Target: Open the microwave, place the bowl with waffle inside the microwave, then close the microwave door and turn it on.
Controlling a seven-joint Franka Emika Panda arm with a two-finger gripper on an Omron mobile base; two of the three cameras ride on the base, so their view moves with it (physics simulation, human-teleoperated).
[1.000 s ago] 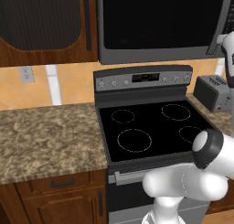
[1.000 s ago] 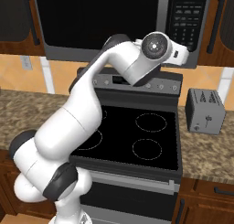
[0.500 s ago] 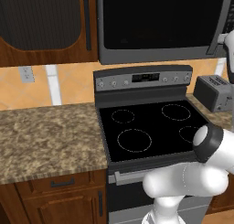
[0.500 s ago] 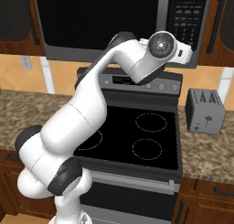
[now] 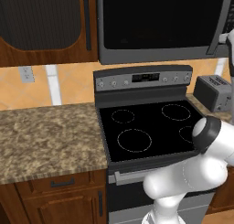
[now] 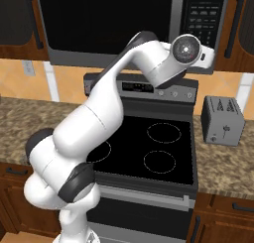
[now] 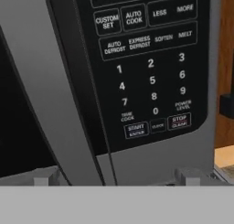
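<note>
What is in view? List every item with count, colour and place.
black and dark-grey box microwave: one, above the stove
dark glass microwave door: one, shut, long grey bar handle beside the black button panel
black glass-top stove: one, between the counters
small grey toaster: one, on the right counter
speckled brown stone counter: both sides of the stove
dark-paned wooden cabinet doors: two, upper left and upper right
white robot arm: one, raised
gripper: one, open, facing the panel
</note>
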